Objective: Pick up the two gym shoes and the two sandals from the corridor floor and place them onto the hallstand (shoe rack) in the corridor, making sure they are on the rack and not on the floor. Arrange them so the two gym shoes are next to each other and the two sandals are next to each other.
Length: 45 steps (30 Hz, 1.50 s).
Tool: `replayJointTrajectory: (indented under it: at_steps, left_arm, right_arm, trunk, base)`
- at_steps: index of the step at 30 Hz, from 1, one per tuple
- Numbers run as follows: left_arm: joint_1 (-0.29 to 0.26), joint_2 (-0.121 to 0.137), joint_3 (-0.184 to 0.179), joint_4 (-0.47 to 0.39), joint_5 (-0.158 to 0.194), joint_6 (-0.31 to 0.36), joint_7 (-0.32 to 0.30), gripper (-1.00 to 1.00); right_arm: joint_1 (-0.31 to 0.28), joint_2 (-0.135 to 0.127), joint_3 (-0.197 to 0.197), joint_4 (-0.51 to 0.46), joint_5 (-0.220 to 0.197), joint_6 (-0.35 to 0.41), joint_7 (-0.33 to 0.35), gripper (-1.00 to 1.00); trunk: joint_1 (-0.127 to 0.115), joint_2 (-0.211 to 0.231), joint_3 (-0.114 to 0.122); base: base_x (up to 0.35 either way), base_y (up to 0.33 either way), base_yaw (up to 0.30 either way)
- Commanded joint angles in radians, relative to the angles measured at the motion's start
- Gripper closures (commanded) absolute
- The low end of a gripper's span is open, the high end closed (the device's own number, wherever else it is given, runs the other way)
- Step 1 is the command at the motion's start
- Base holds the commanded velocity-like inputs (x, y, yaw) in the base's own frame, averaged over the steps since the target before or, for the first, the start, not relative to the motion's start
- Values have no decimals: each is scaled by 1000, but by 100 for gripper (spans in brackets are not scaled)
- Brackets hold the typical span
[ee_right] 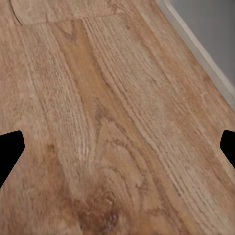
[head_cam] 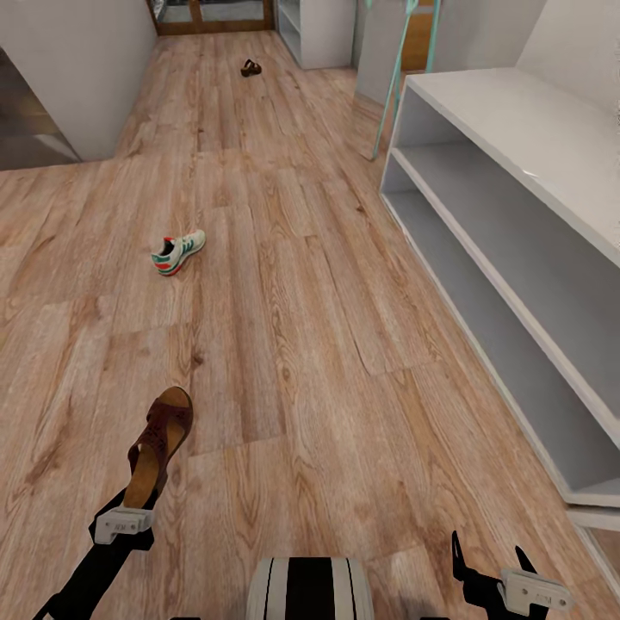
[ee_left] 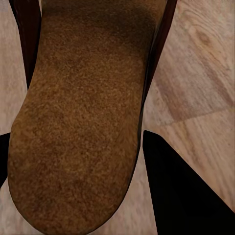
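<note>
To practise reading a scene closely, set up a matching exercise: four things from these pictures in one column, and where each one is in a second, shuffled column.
1. near sandal
2. gym shoe
3. far sandal
4. hallstand

A. far down the corridor
B. along the right-hand side
C. at the left gripper
D. alone on the floor, mid-distance

Pairs: 1-C, 2-D, 3-A, 4-B
</note>
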State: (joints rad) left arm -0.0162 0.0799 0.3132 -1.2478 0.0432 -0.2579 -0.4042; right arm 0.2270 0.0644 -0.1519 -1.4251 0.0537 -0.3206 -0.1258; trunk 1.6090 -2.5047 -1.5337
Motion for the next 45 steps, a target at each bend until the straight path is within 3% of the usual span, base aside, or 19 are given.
replayJointTrajectory:
  at_steps: [1, 24, 45]
  left_arm:
    - [0, 0, 0, 1, -3, -1, 1, 100]
    - [0, 1, -3, 11, -3, -1, 0, 100]
    - [0, -1, -8, 10, -7, 0, -7, 100]
  right_arm:
    - [0, 0, 0, 0, 0, 0, 0, -100]
    - [0, 0, 0, 1, 0, 0, -2, -100]
    - [-11, -1, -5, 18, -17, 3, -28, -100]
  trunk:
    - [0, 0, 2]
    - [0, 0, 36]
    - [0, 0, 41]
  base:
    - [0, 0, 0]
    - [0, 0, 0]
    - [0, 0, 0]
